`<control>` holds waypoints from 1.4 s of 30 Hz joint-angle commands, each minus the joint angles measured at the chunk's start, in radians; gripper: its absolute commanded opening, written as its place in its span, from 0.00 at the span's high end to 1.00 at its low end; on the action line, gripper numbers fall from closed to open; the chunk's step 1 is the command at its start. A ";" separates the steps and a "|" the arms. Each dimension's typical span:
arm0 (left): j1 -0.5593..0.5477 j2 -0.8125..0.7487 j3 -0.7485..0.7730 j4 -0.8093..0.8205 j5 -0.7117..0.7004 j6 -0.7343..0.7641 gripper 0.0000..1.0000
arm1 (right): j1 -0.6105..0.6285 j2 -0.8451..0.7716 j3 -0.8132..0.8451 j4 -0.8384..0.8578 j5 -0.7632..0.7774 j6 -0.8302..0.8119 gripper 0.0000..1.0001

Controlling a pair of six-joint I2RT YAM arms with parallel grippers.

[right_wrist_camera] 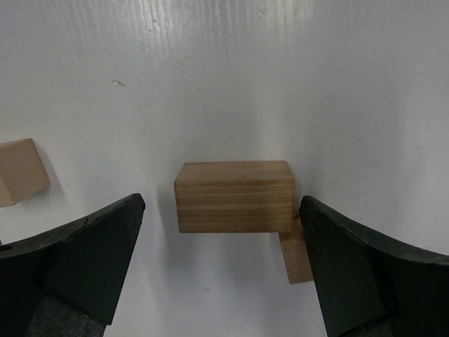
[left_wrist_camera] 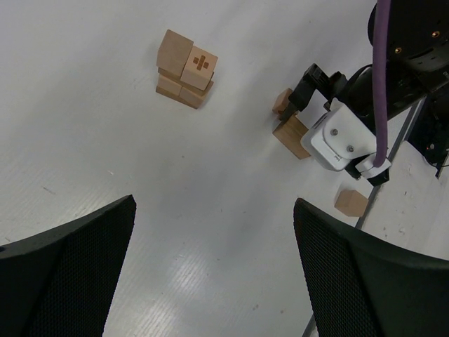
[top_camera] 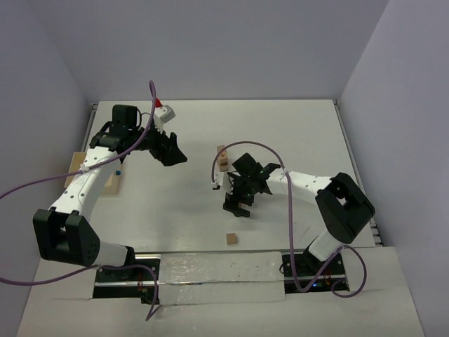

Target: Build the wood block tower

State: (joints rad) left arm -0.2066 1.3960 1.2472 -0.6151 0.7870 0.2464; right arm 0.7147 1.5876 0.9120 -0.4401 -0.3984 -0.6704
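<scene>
The tower (top_camera: 223, 158) stands near the middle of the white table (top_camera: 295, 126) as a short, narrow stack of tan blocks. The right gripper (top_camera: 236, 209) hangs just nearside of the tower, pointing down at the table with its two fingers apart. A lone block (top_camera: 231, 239) lies farther nearside of the tower, apart from that gripper. The left gripper (top_camera: 175, 159) is left of the tower and clear of it, angled toward it. Well left of the tower, a tray (top_camera: 114, 184) shows partly from under the left arm (top_camera: 84, 179). A purple cable (top_camera: 252, 146) arches across the tower, from just left of it over to its right.
</scene>
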 commanded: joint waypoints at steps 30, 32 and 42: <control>-0.009 0.026 0.028 -0.092 0.105 0.157 0.01 | -0.062 -0.114 0.267 -0.433 -0.074 -0.406 0.64; -0.012 0.041 0.038 -0.127 0.119 0.186 0.01 | -0.088 -0.072 0.376 -0.553 -0.061 -0.488 0.66; -0.033 0.035 0.010 -0.128 0.116 0.204 0.01 | -0.229 0.330 1.052 -0.957 -0.061 -0.634 0.69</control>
State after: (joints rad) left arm -0.2342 1.4543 1.2434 -0.7412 0.8684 0.4098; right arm 0.5282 1.8001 1.7474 -1.1595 -0.4588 -1.2175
